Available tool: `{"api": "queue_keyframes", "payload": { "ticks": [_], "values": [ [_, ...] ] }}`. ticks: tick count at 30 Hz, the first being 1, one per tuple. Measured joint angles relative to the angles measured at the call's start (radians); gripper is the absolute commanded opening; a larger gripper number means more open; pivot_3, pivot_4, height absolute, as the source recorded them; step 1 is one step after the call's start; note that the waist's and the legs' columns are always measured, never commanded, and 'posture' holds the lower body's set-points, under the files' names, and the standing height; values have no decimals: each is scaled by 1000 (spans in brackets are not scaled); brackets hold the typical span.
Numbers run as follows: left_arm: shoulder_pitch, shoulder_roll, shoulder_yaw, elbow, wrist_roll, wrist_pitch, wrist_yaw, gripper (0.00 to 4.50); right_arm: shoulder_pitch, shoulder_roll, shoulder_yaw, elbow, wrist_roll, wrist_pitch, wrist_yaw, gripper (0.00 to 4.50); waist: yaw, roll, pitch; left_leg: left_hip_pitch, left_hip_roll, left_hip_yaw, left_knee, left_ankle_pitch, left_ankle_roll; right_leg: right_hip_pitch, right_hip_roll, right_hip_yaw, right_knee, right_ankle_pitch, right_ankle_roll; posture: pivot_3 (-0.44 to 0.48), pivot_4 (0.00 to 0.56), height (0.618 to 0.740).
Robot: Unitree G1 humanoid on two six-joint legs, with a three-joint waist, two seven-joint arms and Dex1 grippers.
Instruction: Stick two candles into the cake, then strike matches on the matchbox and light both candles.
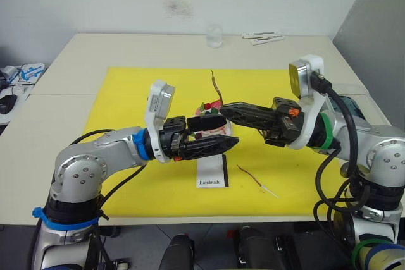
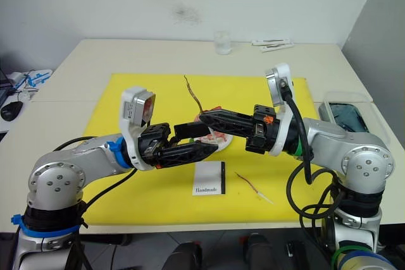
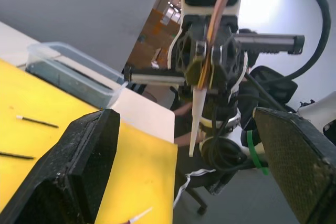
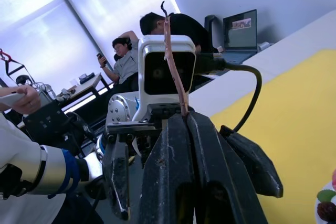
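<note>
Right gripper (image 2: pixel 204 116) is clamped on one thin curved brownish candle (image 2: pixel 193 97), held near-upright with its pale tip down over the small pink layered cake (image 1: pixel 212 129) mid-mat, likely to pass it to the left gripper. Left gripper (image 1: pixel 233 144) sits wide and empty well above the cake, probably about to take the candle. Second candle (image 1: pixel 257 181) lies loose near the yellow mat's (image 1: pixel 126 93) front edge, beside the flat white "Handmade" matchbox (image 1: pixel 212 172).
</note>
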Motion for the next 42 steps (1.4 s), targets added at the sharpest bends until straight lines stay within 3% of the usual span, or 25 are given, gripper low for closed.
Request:
{"api": "queue_keyframes", "payload": {
  "ticks": [2, 5, 17, 26, 30, 37, 42],
  "values": [
    [-1, 0, 0, 1, 3, 0, -4, 4500, 0, -13, 8, 0, 15, -19, -6, 15, 0, 0, 0, 0, 0, 0, 0, 0, 0, 0, 0, 0, 0, 0, 0, 0, 150, 740],
    [-1, 0, -1, 6, 11, 0, -15, 3941, 2, -30, 32, 1, 19, -43, -13, 0, 0, 0, 0, 0, 0, 0, -1, 0, 0, -1, 0, 0, 0, 0, -1, 0, 150, 740],
    [-12, -43, -15, 21, 22, 0, -24, 15, 32, -58, 93, 2, 39, -120, -15, 0, 0, 0, 0, -2, 0, 0, -1, 0, 0, -2, 0, 0, -1, 0, -1, 0, 150, 740],
    [-11, -38, -15, 13, 41, -1, -42, 15, 32, -91, 118, 14, 82, -142, -15, 0, 0, 0, 0, -4, 0, 0, -1, 0, 0, -4, 0, 0, -1, 0, -1, 0, 150, 740],
    [-10, -30, -15, 7, 70, -4, -47, 0, 28, -95, 132, 22, 117, -144, -19, 944, 0, 0, 0, -4, 0, 0, -1, 0, 0, -4, 0, 0, -1, 0, -1, 0, 150, 740],
    [-4, -23, -20, 2, 103, -4, -71, 0, -5, -99, 146, 30, 91, -188, -25, 3493, 0, 0, 0, -9, 0, 0, -1, 0, 0, -9, 0, 0, -1, 0, 0, 0, 150, 740],
    [0, -6, -20, -8, 103, -1, -81, 0, -5, -147, 125, 44, 60, -205, -15, 3493, 1, 0, 0, -15, 0, 0, 0, 0, 0, -14, 0, 0, 0, 0, 0, 0, 150, 740]
  ]
}}
